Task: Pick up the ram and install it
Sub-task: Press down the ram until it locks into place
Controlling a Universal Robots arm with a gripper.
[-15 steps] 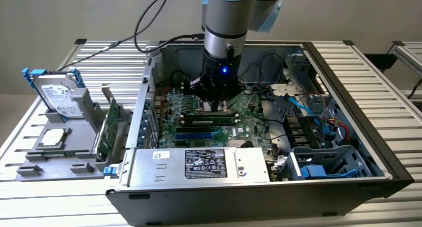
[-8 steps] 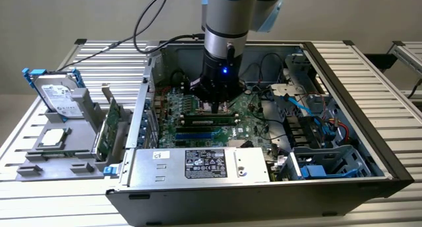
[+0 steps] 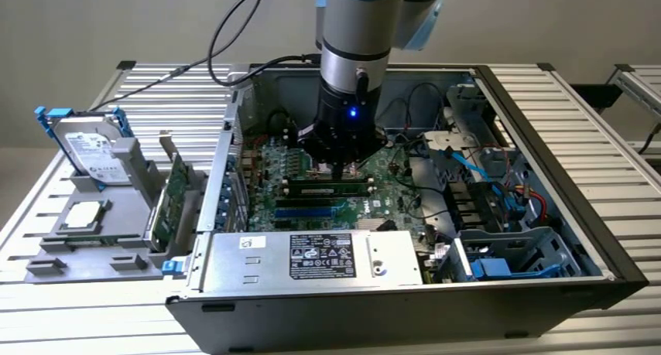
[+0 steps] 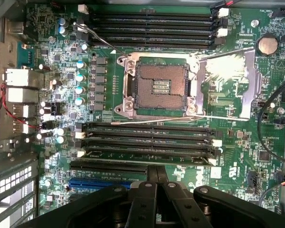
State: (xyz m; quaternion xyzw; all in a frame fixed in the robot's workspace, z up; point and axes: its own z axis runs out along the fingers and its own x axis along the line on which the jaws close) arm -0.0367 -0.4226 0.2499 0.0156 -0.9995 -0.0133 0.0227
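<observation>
At the left of the exterior view, a hard drive [image 3: 91,150] stood in a grey holder [image 3: 98,231] on the table [image 3: 62,316]. At centre frame, the gripper [image 3: 344,169], fingers together and empty, hung inside the open computer case [image 3: 413,308]. Just below it, the ram [image 3: 328,189] lay seated in a motherboard slot.

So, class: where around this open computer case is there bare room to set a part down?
Free: ribbed metal table right of the black computer case. Crowded: grey tray with the silver hard drive on the left; inside, under the black gripper.
</observation>
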